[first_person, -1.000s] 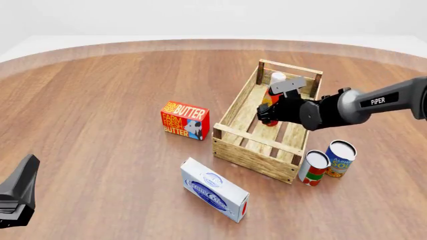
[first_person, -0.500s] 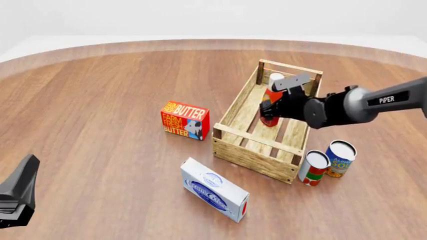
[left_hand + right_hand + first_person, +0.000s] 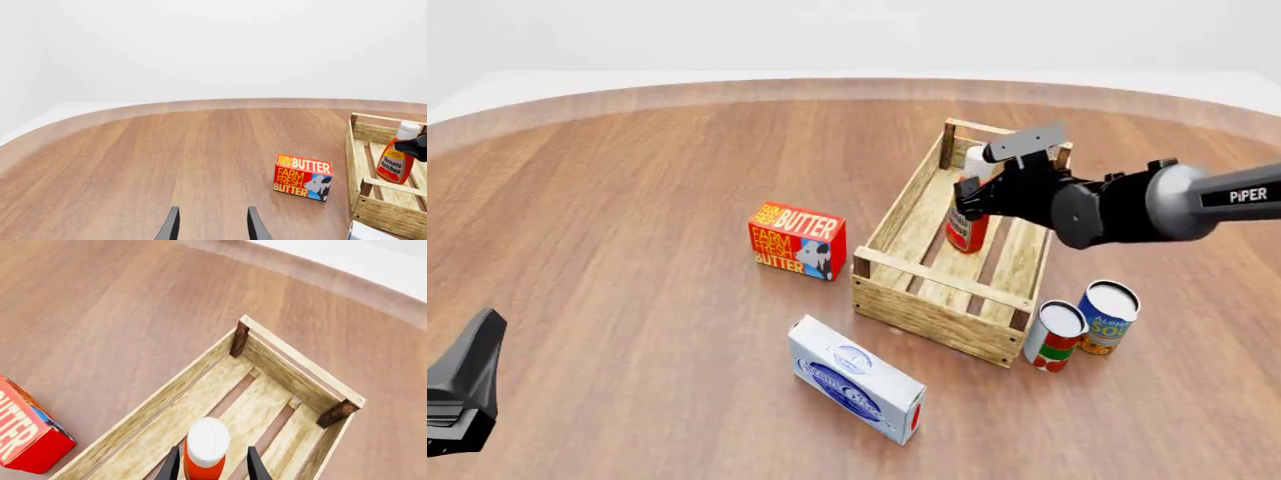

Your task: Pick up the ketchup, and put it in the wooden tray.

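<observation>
The ketchup (image 3: 965, 232), an orange-red bottle with a white cap, stands upright inside the wooden tray (image 3: 941, 275) near its far end. My right gripper (image 3: 977, 192) hovers at the bottle's top, open. In the right wrist view the white cap of the ketchup (image 3: 208, 440) sits between the fingers (image 3: 175, 467) with a gap on each side, above the tray's slats (image 3: 173, 390). The left wrist view shows the ketchup (image 3: 393, 162) in the tray (image 3: 373, 210). My left gripper (image 3: 465, 392) rests open and empty at the near left (image 3: 212, 225).
A red butter box (image 3: 798, 240) stands left of the tray. A white-and-blue carton (image 3: 857, 378) lies in front of it. Two cans, one red-green-white (image 3: 1054, 335) and one blue (image 3: 1108, 316), stand by the tray's near right corner.
My right gripper has risen along the bottle from its middle to its cap and drawn back to the right, letting go. The ketchup stays standing in the tray. The left arm is still.
</observation>
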`<act>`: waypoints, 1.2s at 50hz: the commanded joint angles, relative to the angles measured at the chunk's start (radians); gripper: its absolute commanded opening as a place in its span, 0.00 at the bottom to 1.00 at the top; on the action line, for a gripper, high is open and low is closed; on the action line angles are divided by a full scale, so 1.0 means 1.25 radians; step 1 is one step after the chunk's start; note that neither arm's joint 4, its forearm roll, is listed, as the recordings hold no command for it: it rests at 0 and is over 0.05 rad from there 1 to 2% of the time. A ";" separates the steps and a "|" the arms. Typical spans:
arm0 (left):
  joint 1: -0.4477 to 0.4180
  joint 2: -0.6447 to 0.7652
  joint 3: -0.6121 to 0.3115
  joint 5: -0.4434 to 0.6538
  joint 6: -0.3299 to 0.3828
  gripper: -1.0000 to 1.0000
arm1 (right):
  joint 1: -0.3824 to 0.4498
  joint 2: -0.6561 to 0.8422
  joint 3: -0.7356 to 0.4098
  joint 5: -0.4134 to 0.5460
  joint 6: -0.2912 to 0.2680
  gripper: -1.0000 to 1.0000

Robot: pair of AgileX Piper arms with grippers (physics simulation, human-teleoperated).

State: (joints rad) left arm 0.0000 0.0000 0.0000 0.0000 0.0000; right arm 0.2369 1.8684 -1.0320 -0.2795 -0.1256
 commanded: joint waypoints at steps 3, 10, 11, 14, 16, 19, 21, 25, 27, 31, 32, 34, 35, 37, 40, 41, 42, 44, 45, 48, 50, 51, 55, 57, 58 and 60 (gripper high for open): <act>0.000 0.000 0.000 0.000 0.000 1.00 | 0.002 -0.051 0.019 -0.021 -0.002 1.00; 0.000 0.000 0.000 0.000 0.000 1.00 | 0.007 -0.054 0.028 -0.037 -0.003 1.00; 0.000 0.000 0.000 0.000 0.000 1.00 | 0.006 -0.064 0.028 -0.031 -0.003 1.00; 0.000 0.000 0.000 0.000 0.000 1.00 | 0.007 -0.072 0.032 -0.033 -0.003 1.00; 0.000 0.000 0.000 0.000 0.000 1.00 | 0.009 -0.076 0.033 -0.036 -0.001 1.00; 0.000 0.000 0.000 0.000 0.000 1.00 | 0.012 -0.083 0.037 -0.040 -0.001 1.00; 0.000 0.000 0.000 0.000 0.000 1.00 | 0.013 -0.088 0.039 -0.042 -0.001 1.00; 0.000 0.000 0.000 0.000 0.000 1.00 | 0.015 -0.100 0.043 -0.046 -0.001 1.00; 0.000 0.000 0.000 0.000 0.000 1.00 | 0.014 -0.111 0.048 -0.049 -0.002 1.00; 0.000 0.000 0.000 0.000 0.000 1.00 | 0.016 -0.133 0.051 -0.048 -0.004 1.00; 0.000 0.000 0.000 0.000 0.000 1.00 | 0.017 -0.137 0.051 -0.047 -0.005 1.00; 0.000 0.000 0.000 0.000 0.000 1.00 | 0.018 -0.141 0.052 -0.046 -0.004 1.00; 0.000 0.000 0.000 0.000 0.000 1.00 | 0.019 -0.149 0.052 -0.044 -0.006 1.00; 0.000 0.000 0.000 0.000 0.000 1.00 | 0.020 -0.161 0.050 -0.041 -0.009 1.00; 0.000 0.000 0.000 0.000 0.000 1.00 | 0.023 -0.179 0.055 -0.045 -0.014 1.00; 0.000 0.000 0.000 0.000 0.000 1.00 | 0.022 -0.180 0.058 -0.049 -0.016 1.00; 0.000 0.000 0.000 0.000 0.000 1.00 | 0.022 -0.188 0.056 -0.043 -0.019 1.00; 0.000 0.000 0.000 0.000 0.000 1.00 | 0.022 -0.189 0.060 -0.051 -0.018 1.00; 0.000 0.000 0.000 0.000 0.000 1.00 | 0.022 -0.190 0.061 -0.052 -0.019 1.00; 0.000 0.000 0.000 0.000 0.000 1.00 | 0.022 -0.197 0.060 -0.048 -0.019 1.00; 0.000 0.000 0.000 0.000 0.000 1.00 | 0.027 -0.207 0.053 -0.031 -0.023 1.00; 0.000 0.000 0.000 0.000 0.000 1.00 | 0.029 -0.204 0.052 -0.031 -0.026 1.00; 0.000 0.000 0.000 0.000 0.000 1.00 | 0.030 -0.205 0.052 -0.032 -0.029 1.00; 0.000 0.000 0.000 0.000 0.000 1.00 | 0.030 -0.219 0.046 -0.015 -0.031 1.00; 0.000 0.000 0.000 0.000 0.000 1.00 | 0.030 -0.223 0.046 -0.015 -0.030 1.00; 0.000 0.000 0.000 0.000 0.000 1.00 | 0.026 -0.228 0.048 -0.015 -0.028 1.00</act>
State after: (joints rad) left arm 0.0000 0.0000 0.0000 0.0000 0.0000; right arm 0.2694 1.6184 -0.9683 -0.3172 -0.1548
